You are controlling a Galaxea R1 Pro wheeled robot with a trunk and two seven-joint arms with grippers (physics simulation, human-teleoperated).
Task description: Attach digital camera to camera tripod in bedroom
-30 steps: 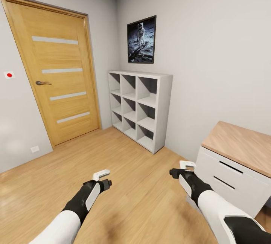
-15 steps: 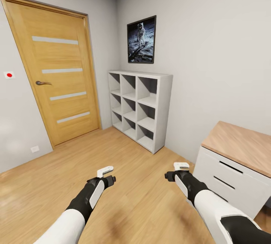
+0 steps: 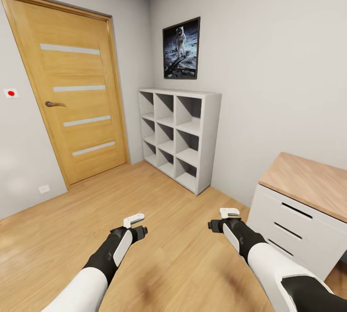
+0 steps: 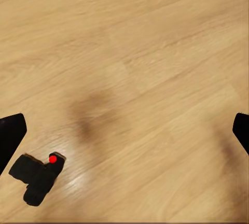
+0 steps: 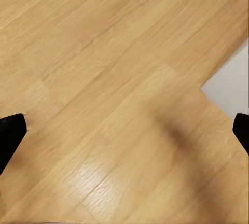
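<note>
Camera [image 4: 37,177]: small, black, red dot on top, lying on the wood floor [image 4: 145,68], seen past the left hand [image 3: 135,225]. Both hands spread wide, holding nothing; right hand [image 3: 225,219] over bare floor. Ahead: door [image 3: 72,90], white cube shelf [image 3: 180,136], astronaut picture [image 3: 181,49]; drawer unit [image 3: 301,215] right.

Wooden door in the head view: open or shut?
Shut. The wooden door sits flush inside its frame with no gap showing along either edge, and its handle is level.
</note>
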